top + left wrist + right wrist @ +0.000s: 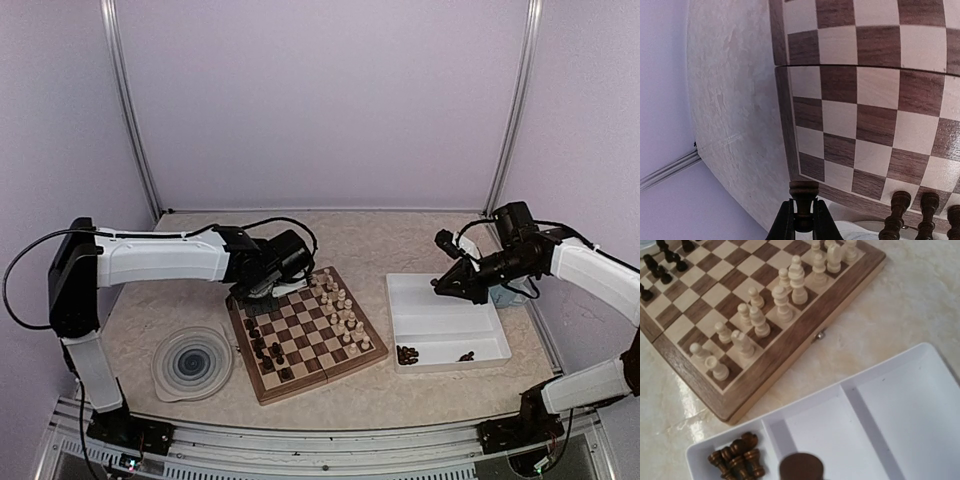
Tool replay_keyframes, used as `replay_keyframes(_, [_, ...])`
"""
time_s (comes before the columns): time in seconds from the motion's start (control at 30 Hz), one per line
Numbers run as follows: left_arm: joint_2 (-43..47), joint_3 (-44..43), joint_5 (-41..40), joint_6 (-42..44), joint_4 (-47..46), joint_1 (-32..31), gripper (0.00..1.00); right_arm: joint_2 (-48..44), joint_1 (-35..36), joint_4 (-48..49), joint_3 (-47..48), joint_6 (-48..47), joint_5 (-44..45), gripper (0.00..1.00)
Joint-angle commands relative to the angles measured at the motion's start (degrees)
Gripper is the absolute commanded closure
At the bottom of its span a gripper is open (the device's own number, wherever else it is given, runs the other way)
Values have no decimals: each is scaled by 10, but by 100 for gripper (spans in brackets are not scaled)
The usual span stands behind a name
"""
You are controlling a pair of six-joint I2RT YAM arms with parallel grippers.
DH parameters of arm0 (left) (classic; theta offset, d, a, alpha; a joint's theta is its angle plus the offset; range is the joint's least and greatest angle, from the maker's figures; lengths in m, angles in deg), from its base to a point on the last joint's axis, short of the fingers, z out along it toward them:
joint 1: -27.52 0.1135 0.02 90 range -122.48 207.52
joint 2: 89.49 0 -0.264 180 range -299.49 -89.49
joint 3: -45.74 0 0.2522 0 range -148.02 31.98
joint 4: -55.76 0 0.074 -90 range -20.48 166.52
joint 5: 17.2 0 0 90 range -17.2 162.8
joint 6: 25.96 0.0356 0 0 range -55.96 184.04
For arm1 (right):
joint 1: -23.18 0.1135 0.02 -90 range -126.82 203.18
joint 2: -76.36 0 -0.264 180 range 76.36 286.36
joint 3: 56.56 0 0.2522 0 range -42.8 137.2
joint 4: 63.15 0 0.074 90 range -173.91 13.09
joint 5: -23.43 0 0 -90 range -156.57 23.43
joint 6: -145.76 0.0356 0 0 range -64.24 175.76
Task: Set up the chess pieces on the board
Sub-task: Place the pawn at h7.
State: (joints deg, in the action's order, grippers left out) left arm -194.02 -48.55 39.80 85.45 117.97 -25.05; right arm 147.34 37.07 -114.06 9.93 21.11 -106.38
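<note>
— Where did the left claw stand?
— The left gripper pinched a dark brown turned wooden chess piece between black fingers, right at a corner of the square checkered wooden board, over its border.
— Any room there?
— Bare beige stone-patterned table ran from that edge to the lilac wall. The board's middle squares were bare. Dark pieces lined its left side and cream pieces crowded the right edge.
— And the right?
— The right gripper, nearly closed, hung above the far part of the white three-compartment tray. A strip of table separated the tray from the board. Clustered brown pieces lay in its near corner. That claw held a dark brown chess piece.
</note>
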Motion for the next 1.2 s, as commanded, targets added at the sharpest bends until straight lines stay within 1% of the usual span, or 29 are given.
replay_keyframes(0.0, [-20, 20, -73, 62, 5, -17, 100, -17, 9, 13, -19, -2, -6, 96])
replay_keyframes(0.07, [-29, 20, -65, 67, 6, -21, 100, -22, 9, 17, -27, -2, -6, 96])
replay_keyframes(0.13, [-38, 22, -53, 72, 6, -23, 97, -25, 9, 20, -32, -1, -6, 96])
replay_keyframes(0.2, [-53, 19, -52, 73, 7, -24, 96, -28, 9, 22, -35, -1, -8, 96])
replay_keyframes(0.43, [-102, -15, -33, 68, 14, -22, 94, -33, 9, 25, -40, -1, -13, 96])
replay_keyframes(0.5, [-112, -22, -31, 63, 15, -19, 91, -33, 8, 25, -43, 0, -14, 96])
replay_keyframes(0.6, [-122, -28, -33, 57, 13, -17, 83, -32, 9, 26, -45, 0, -14, 96])
replay_keyframes(0.73, [-124, -31, -34, 56, 5, -16, 76, -32, 9, 28, -47, -1, -13, 96])
replay_keyframes(0.87, [-118, -34, -30, 52, 3, -13, 72, -28, 9, 28, -47, 0, -13, 96])
replay_keyframes(1.17, [-75, -44, 14, 49, 10, -4, 70, -23, 9, 26, -44, -1, -14, 96])
